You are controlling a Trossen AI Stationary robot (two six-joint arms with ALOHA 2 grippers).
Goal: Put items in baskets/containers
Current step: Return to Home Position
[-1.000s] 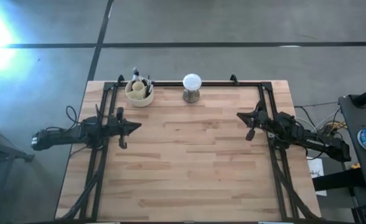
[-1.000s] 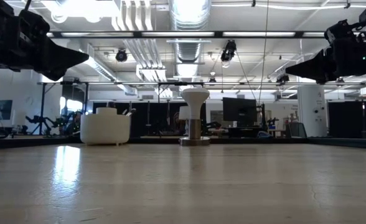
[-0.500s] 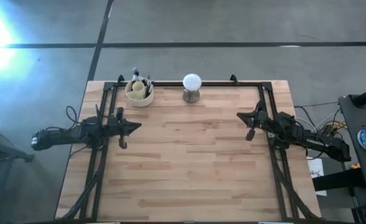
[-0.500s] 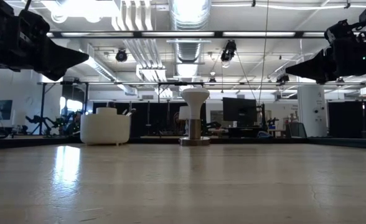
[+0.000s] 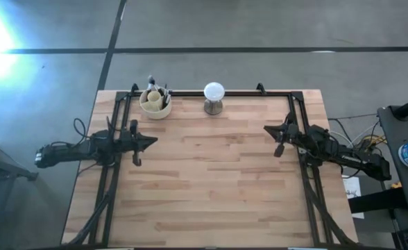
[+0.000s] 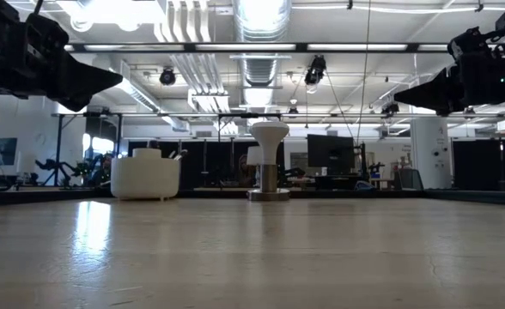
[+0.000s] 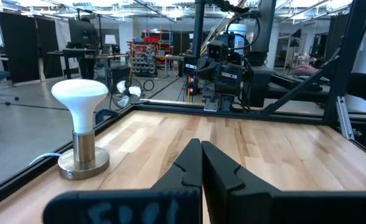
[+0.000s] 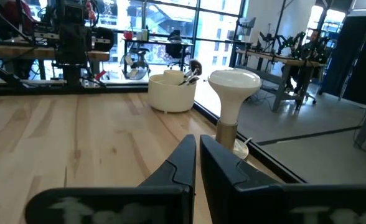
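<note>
Looks like the homing step, nearly done: left pincer (image 5: pixel 148 141) and right pincer (image 5: pixel 270 130) both pressed together, empty. The brushes (image 5: pixel 164 94) stand in the cup (image 5: pixel 155 104), near the left pincer; next, just settle.

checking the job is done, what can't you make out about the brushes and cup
1. How many brushes: too small in the high view.
2. Brush handles: hidden by the cup wall in the low view; the right wrist view shows only tips.
3. Cup: outside the left wrist view.
Left gripper and right gripper wait shut at the sides of the table.
</note>
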